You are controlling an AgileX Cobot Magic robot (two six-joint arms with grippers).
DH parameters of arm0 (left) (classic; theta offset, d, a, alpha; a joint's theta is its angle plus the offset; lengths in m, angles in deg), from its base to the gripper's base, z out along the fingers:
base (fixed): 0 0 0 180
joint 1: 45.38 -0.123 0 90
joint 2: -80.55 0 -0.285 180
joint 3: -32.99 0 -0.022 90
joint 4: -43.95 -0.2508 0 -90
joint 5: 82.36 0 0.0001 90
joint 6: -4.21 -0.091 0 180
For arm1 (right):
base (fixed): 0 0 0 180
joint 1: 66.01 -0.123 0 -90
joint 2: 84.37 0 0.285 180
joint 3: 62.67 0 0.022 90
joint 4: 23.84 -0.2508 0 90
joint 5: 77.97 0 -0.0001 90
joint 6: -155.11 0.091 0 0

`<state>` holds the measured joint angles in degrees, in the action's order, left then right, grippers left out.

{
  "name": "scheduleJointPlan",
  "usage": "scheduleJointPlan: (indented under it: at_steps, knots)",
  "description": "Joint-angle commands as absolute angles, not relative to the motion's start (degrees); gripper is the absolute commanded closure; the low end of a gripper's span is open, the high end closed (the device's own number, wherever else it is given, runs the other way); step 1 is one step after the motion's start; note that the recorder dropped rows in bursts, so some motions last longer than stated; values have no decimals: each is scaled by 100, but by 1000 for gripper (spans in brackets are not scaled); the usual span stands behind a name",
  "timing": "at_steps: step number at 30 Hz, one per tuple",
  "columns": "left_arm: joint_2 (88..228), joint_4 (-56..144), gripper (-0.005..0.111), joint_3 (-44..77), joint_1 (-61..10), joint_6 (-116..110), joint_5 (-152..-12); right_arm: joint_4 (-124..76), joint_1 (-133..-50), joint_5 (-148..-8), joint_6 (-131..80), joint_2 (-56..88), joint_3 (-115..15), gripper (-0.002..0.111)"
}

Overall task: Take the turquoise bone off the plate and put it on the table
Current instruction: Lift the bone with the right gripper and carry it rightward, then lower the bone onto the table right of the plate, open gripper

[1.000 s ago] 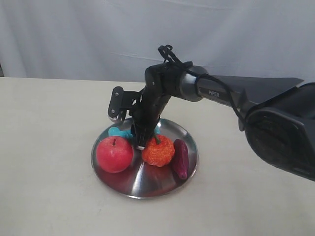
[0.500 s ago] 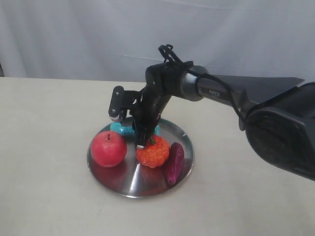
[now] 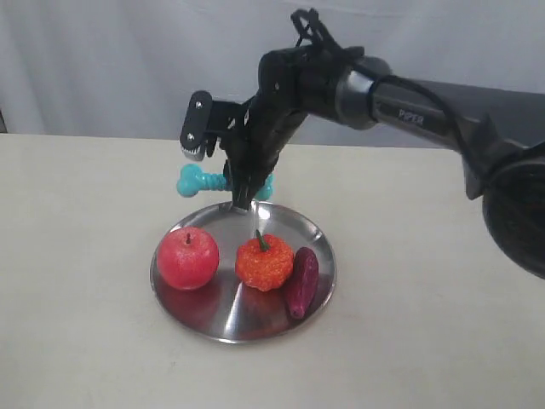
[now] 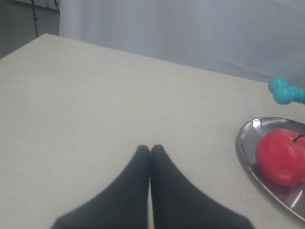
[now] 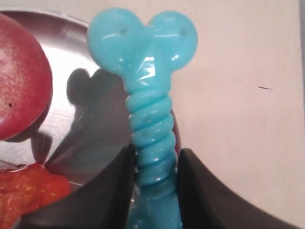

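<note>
The beige tabletop (image 3: 77, 256) is carrying the silver plate (image 3: 247, 319) at the centre of the exterior view. The right pincer (image 5: 156, 153) is pinching the ribbed shaft of the turquoise bone (image 3: 197, 180), which is hanging level in the air above the plate's upper rim. The left pincer (image 4: 150, 152) is sitting pressed together over bare tabletop. A red apple (image 3: 186, 257), a bumpy orange fruit (image 3: 264, 262) and perhaps a purple eggplant (image 3: 301, 281) are lying on the plate.

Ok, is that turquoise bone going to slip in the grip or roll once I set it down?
Probably holds: the right gripper pinches the turquoise bone across its ribbed shaft, though its glossy surface may be slick. Knobbed ends should stop it rolling far on the table.
</note>
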<state>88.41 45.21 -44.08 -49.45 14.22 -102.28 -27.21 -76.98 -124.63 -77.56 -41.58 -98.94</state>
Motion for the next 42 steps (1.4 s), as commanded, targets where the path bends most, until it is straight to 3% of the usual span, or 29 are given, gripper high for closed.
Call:
scheduleJointPlan:
  at_steps: [1,12,16,22,29,42]
  knots:
    - [8834,4518,107,-4423,-4912,1433,-10198,-2817,-7680,-12731,-7262,-3606,-9937,108]
    - [8834,4518,107,-4423,-4912,1433,-10198,-2284,-7390,-14737,-4325,-2227,-9937,109]
    - [8834,4518,107,-4423,-4912,1433,-10198,-2284,-6991,-14794,-3509,-1711,-9839,109]
    - [8834,4518,107,-4423,-4912,1433,-10198,-2284,-6440,-14794,-2581,-863,-8987,109]
    - [8834,4518,107,-4423,-4912,1433,-10198,-1557,-6350,-14794,-1758,-478,-7447,109]
    - [8834,4518,107,-4423,-4912,1433,-10198,-1464,-6350,-11960,-670,-888,-5172,109]
